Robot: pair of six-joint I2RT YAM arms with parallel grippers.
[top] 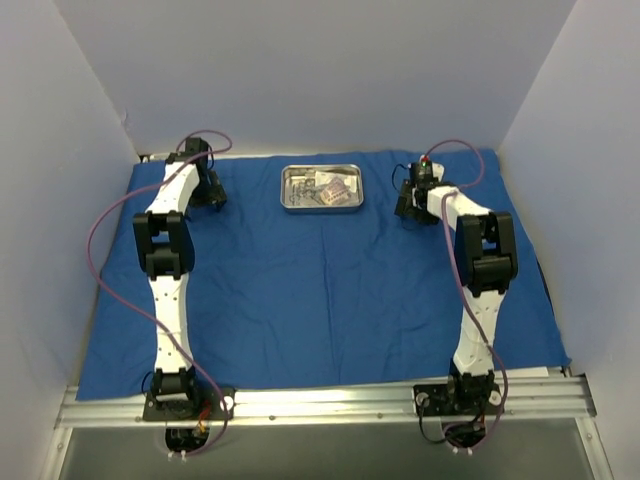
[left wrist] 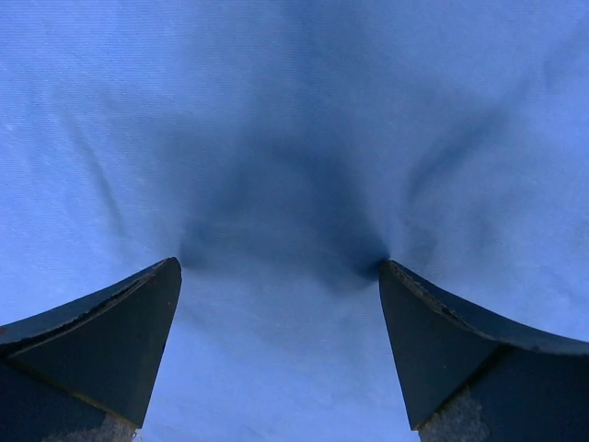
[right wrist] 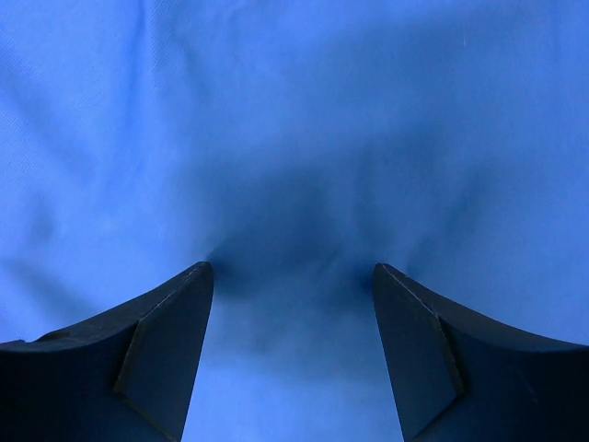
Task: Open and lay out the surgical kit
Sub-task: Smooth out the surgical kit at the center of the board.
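From above, we see the blue cloth wrap [top: 330,300] spread flat. The steel tray [top: 286,190] lies on it between both tools, to the right of the left tool [top: 212,195] and to the left of the right tool [top: 405,208]. We cannot tell its contents apart.

At the left wrist, the left tool [left wrist: 281,267] stands wide and grips nothing. Its fingers [left wrist: 110,341] meet the cloth just below, which puckers at the right tip.

At the right wrist, the right tool [right wrist: 293,269] is parted and holds nothing, with only shadowed cloth under its tips.
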